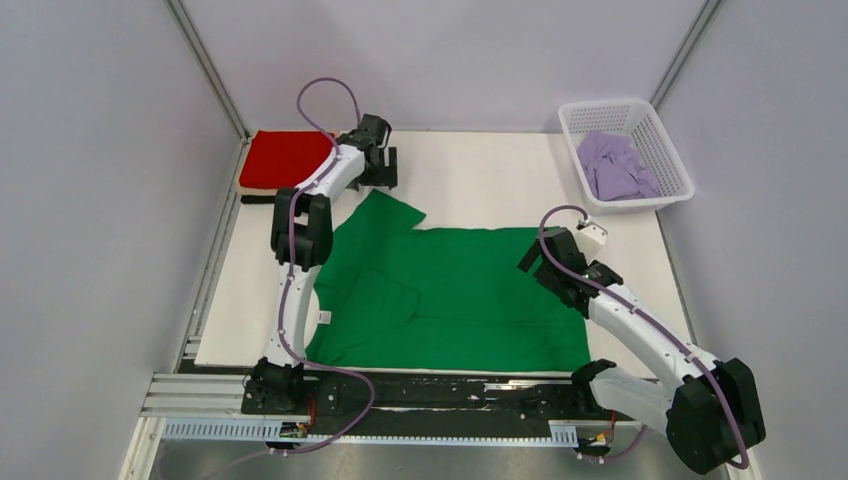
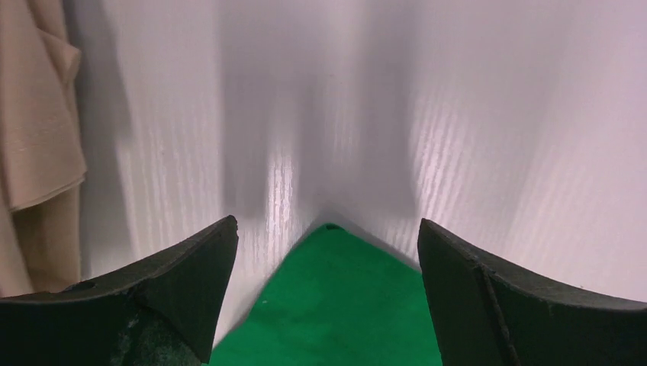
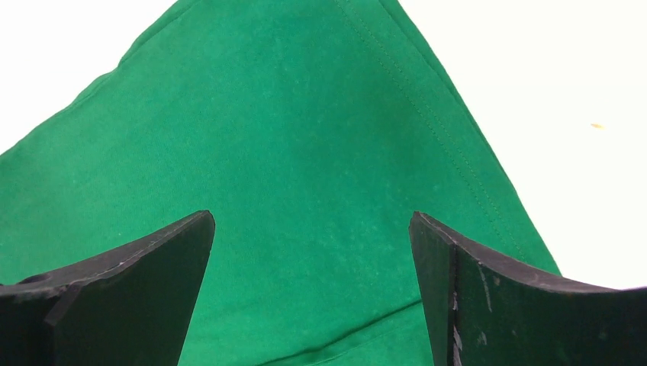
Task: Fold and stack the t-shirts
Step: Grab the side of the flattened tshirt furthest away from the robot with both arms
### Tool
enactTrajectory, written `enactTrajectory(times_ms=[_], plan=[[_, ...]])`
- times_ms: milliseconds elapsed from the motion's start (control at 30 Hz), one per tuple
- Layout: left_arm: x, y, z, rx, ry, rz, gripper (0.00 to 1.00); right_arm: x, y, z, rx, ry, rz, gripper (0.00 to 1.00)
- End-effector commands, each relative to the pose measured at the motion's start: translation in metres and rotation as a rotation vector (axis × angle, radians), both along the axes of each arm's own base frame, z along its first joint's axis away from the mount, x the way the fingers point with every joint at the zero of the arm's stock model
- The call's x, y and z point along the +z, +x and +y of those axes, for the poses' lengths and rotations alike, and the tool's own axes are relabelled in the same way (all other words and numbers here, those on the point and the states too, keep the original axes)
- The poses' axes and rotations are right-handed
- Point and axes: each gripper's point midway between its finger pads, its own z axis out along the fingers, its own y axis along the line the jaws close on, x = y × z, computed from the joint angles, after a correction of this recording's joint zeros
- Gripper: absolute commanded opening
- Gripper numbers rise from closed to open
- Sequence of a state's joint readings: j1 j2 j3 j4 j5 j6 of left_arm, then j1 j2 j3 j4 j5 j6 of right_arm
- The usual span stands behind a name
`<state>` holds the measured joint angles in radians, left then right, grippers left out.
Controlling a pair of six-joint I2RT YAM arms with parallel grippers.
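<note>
With the green t-shirt (image 1: pixel 450 295) flat on the table (image 1: pixel 480 170), the left gripper (image 2: pixel 328 232), jaws spread, over its far sleeve tip and the right gripper (image 3: pixel 313 229), equally wide, over its far hem corner should pinch edge cloth only.

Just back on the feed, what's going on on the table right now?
A green t-shirt lies spread flat on the table. The left gripper hangs open at its far left sleeve tip and the right gripper open over its far right corner; neither holds cloth. A folded red t-shirt sits at the far left, and a lilac t-shirt is in the basket.
</note>
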<state>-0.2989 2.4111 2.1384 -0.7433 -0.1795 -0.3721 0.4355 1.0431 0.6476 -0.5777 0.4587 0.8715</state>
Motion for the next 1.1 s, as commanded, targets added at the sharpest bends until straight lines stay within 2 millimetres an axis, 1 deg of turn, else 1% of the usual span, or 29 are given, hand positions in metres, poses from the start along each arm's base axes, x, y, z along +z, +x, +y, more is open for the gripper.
enactTrajectory(times_ms=[0, 167, 200, 300, 467, 567, 633, 733, 833, 967, 1000, 1033, 1067], plan=[[-0.001, 0.003, 0.001, -0.057, 0.023, 0.014, 0.92, -0.004, 0.011, 0.002, 0.026, -0.010, -0.012, 1.00], [-0.021, -0.005, -0.002, -0.074, 0.007, 0.063, 0.80, -0.013, 0.014, 0.009, 0.061, -0.001, 0.033, 1.00], [-0.023, -0.006, -0.002, -0.074, 0.008, 0.066, 0.79, -0.014, 0.014, 0.010, 0.067, 0.001, 0.041, 1.00], [-0.030, -0.012, -0.003, -0.079, -0.002, 0.091, 0.73, -0.016, 0.015, 0.013, 0.079, 0.003, 0.055, 1.00], [-0.032, -0.024, -0.005, -0.077, -0.026, 0.113, 0.66, -0.016, 0.015, 0.014, 0.079, 0.010, 0.053, 1.00], [-0.030, -0.029, -0.009, -0.086, -0.046, 0.113, 0.64, -0.015, 0.014, 0.013, 0.076, 0.014, 0.049, 1.00], [-0.027, -0.032, -0.010, -0.086, -0.053, 0.111, 0.60, -0.015, 0.014, 0.012, 0.072, 0.013, 0.049, 1.00], [-0.029, -0.034, -0.012, -0.091, -0.060, 0.116, 0.50, -0.014, 0.015, 0.012, 0.067, 0.014, 0.045, 1.00], [-0.029, -0.037, -0.015, -0.095, -0.063, 0.122, 0.46, -0.015, 0.015, 0.011, 0.061, 0.015, 0.047, 1.00], [-0.031, -0.040, -0.017, -0.092, -0.046, 0.125, 0.36, -0.016, 0.015, 0.010, 0.055, 0.016, 0.050, 1.00], [-0.031, -0.039, -0.016, -0.089, -0.042, 0.124, 0.29, -0.016, 0.015, 0.010, 0.055, 0.016, 0.050, 1.00], [-0.031, -0.039, -0.016, -0.086, -0.042, 0.124, 0.26, -0.016, 0.015, 0.010, 0.053, 0.016, 0.050, 1.00], [-0.030, -0.040, -0.015, -0.082, -0.038, 0.124, 0.19, -0.016, 0.015, 0.010, 0.053, 0.017, 0.049, 1.00]])
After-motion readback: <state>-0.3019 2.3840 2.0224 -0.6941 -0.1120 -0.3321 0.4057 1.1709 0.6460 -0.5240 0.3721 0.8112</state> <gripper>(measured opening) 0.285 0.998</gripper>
